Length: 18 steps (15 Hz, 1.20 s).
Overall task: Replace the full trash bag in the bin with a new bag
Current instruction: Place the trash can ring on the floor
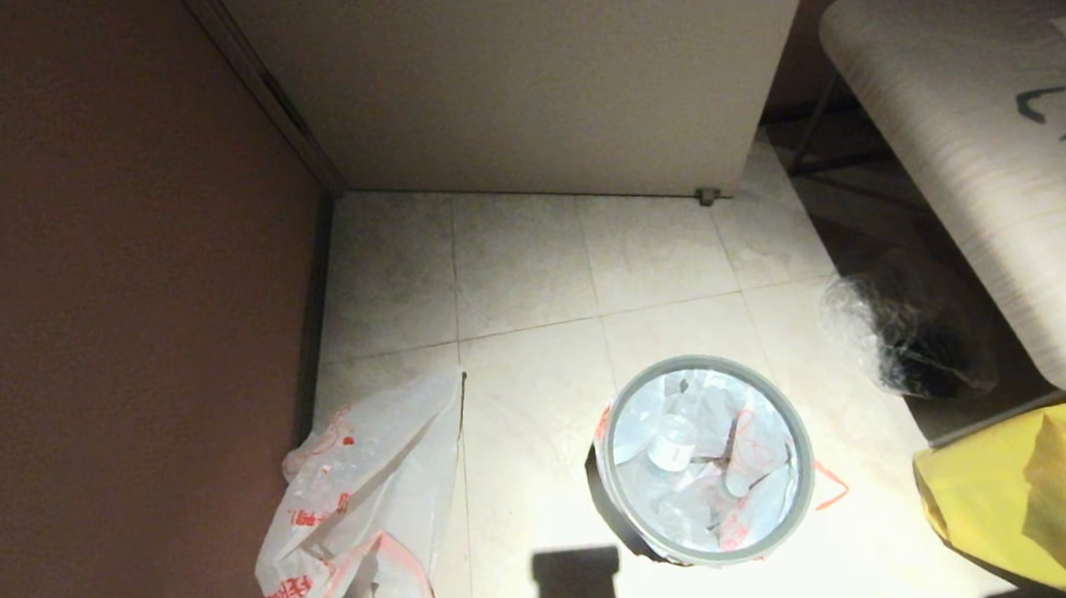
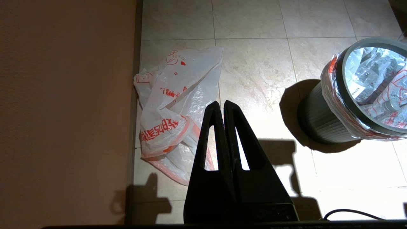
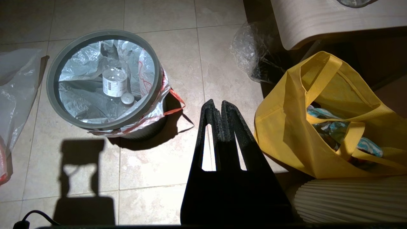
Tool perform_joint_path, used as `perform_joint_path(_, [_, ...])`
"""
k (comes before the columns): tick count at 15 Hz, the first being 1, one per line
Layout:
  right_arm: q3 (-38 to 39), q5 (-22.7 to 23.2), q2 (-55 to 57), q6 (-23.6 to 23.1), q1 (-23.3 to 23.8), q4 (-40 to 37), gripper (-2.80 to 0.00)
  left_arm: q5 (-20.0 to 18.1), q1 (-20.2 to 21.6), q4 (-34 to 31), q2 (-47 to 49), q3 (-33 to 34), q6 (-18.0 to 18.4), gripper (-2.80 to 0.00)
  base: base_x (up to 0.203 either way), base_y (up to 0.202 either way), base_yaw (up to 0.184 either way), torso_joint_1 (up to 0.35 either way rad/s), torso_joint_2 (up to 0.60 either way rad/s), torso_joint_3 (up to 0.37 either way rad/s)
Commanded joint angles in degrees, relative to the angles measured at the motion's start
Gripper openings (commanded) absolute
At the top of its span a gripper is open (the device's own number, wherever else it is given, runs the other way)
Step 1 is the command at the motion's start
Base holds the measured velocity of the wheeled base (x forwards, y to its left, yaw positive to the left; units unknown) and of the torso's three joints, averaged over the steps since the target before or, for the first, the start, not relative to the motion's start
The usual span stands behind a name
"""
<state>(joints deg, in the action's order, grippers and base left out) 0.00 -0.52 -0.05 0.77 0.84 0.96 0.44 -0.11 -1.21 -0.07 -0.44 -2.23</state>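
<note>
The bin [image 1: 616, 518] stands on the tiled floor, a small grey wastebasket with a grey rim ring [image 3: 51, 79]. Inside it sits the full trash bag [image 1: 755, 434], its red-edged top folded out over the rim and clear bottles [image 3: 114, 83] lying in it. The new bag [image 1: 360, 535] lies limp on the floor by the left wall. My left gripper [image 2: 221, 103] is shut and empty above the floor, between the new bag [image 2: 171, 105] and the bin [image 2: 313, 117]. Also shut and empty, my right gripper [image 3: 216, 103] hangs between the bin and a yellow bag. Neither gripper shows in the head view.
A big yellow bag [image 1: 1058, 491] sits right of the bin, with clear crinkly wrap [image 1: 894, 340] behind it under a pale wooden table [image 1: 978, 193]. A dark red wall [image 1: 101, 334] runs along the left, a white panel [image 1: 528, 62] behind. A ribbed white object [image 3: 349, 200] lies below the yellow bag [image 3: 286, 133].
</note>
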Motion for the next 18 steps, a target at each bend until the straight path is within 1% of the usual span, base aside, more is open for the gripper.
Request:
perform_joint_path(1, [0.53, 0.0, 0.05, 0.02, -0.02, 0.07, -2.8, 0.05, -0.03, -0.02, 0.07, 0.0, -0.05, -2.8, 0.0, 0.0, 0.0, 0.0, 0.0, 0.0])
perform_joint_path(15, [0.53, 0.0, 0.05, -0.24, -0.58, 0.0, -2.8, 0.0, 0.02, -0.02, 0.07, 0.0, -0.05, -2.8, 0.0, 0.0, 0.0, 0.0, 0.0, 0.0])
perform_joint_path(18, [-2.32, 0.13, 0.14, -2.39, -0.53, -0.54, -2.8, 0.06, -0.01, -0.02, 0.07, 0.0, -0.05, -2.8, 0.0, 0.0, 0.0, 0.0, 0.0, 0.0])
